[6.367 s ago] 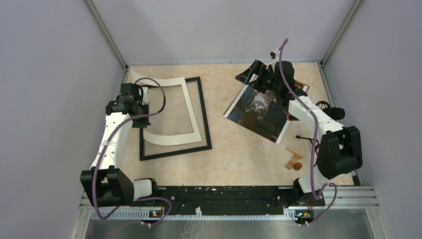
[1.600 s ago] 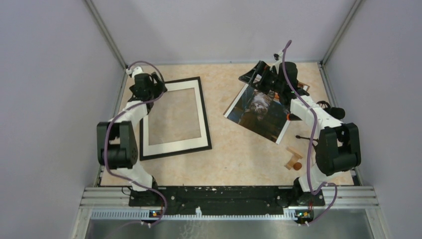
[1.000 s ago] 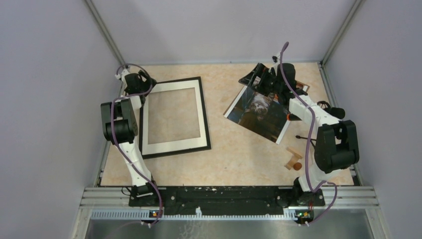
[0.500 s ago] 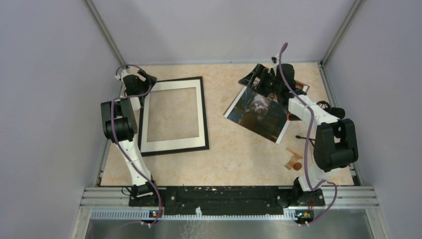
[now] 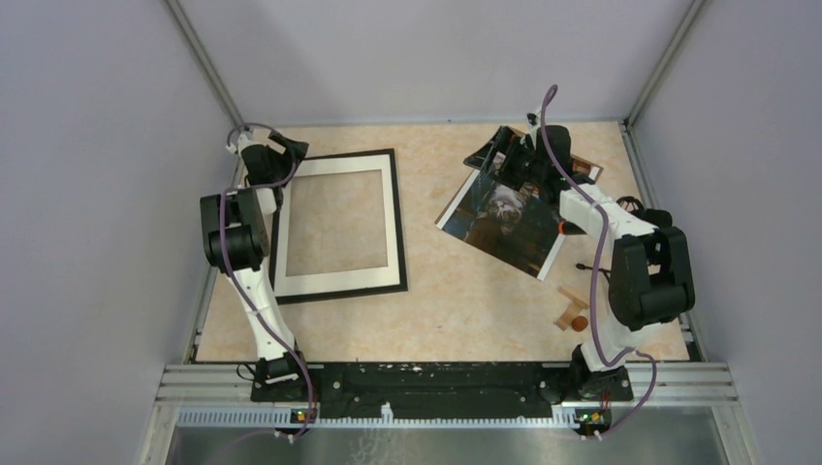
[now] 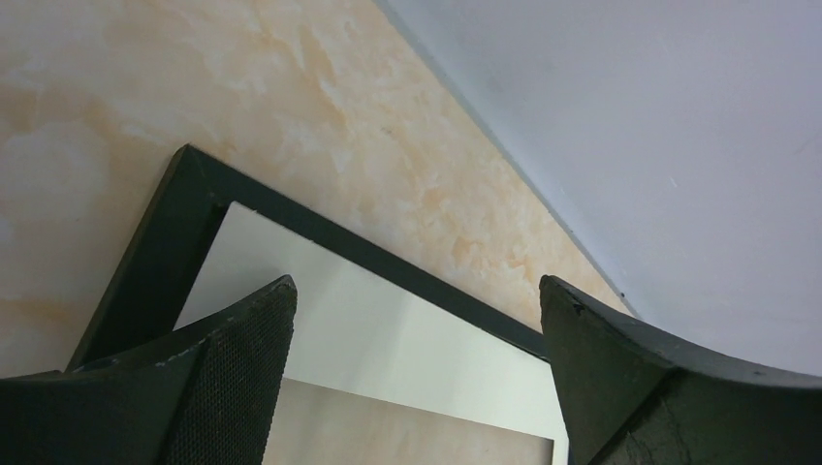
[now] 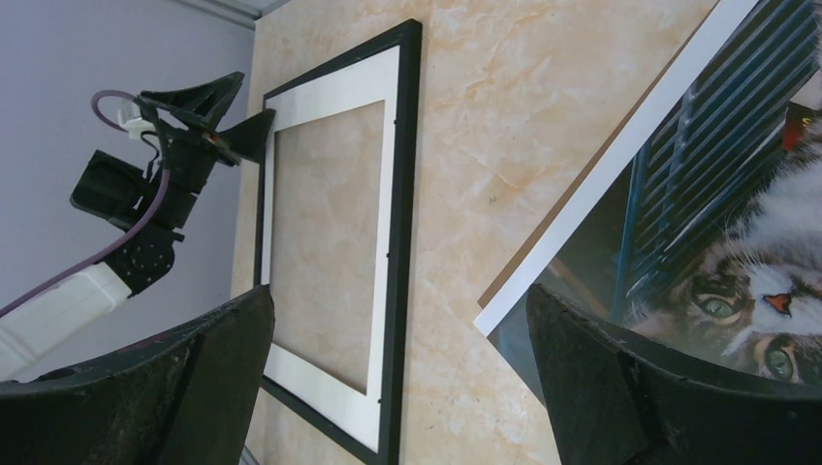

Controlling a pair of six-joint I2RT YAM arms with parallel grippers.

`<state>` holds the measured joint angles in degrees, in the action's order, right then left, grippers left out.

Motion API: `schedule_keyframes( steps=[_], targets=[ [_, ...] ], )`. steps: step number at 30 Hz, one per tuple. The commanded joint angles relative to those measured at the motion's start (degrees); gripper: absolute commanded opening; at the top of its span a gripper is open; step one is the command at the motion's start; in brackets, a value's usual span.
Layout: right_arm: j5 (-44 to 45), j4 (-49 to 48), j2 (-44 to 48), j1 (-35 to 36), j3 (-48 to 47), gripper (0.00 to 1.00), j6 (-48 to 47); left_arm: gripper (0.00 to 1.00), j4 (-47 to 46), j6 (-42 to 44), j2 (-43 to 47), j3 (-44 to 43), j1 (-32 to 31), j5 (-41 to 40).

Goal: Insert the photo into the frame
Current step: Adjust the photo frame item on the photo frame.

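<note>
Two robot arms are working over a marbled table [image 5: 436, 320] where the photo [image 5: 504, 221] – a print of a cat in front of blue shutters, edged in white – is lying flat on the right half. It is turned at an angle and is sitting well apart from the frame [image 5: 398, 223].

The black-bordered frame is resting flat on the left half of the table, with a white mat [image 5: 334, 282] lying inside its border and bare tabletop showing through the mat's opening.

The left gripper [image 5: 287, 148] is reaching to the frame's far left corner. Its fingers [image 6: 242, 368] are standing wide apart and gripping nothing, and its wrist camera is looking down between them at the black corner and a strip of mat. Whether the tips are touching the frame cannot be told.

The right gripper [image 5: 492, 145] is hanging over the far end of the photo – its fingers [image 7: 601, 387] are likewise spread wide and holding nothing, while its wrist camera is taking in the print's white edge and, across the table, the frame and the other gripper.

A few small wooden pieces [image 5: 570, 310] are lying near the right arm.
</note>
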<state>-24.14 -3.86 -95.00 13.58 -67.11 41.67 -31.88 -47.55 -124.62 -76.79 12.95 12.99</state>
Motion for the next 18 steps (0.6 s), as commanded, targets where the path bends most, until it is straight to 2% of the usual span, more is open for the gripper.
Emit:
schedule_keyframes(
  steps=[1,4,8,14,18],
  targets=[
    [-0.4,-2.6,0.3,-0.8,-1.4,0.99,-0.4,0.98,-0.9,-5.1,-3.9,-0.5,0.4,-1.3],
    [-0.3,-2.4,0.2,-0.7,-1.5,0.99,-0.5,0.97,1.9,-7.6,-5.4,-0.7,1.0,-0.5],
    [-0.2,-2.4,0.2,-0.8,-1.5,0.99,-0.5,0.98,3.8,-6.1,-4.1,-0.1,1.2,-1.9],
    [-0.5,-2.7,-0.2,-0.7,-1.5,0.99,-0.2,0.95,-0.9,-6.4,-2.3,-3.2,1.2,6.2],
    [-0.7,-2.9,-0.4,-0.8,-1.5,0.99,-0.1,0.96,-2.2,-6.7,-1.6,-5.6,1.0,4.6]
  ],
)
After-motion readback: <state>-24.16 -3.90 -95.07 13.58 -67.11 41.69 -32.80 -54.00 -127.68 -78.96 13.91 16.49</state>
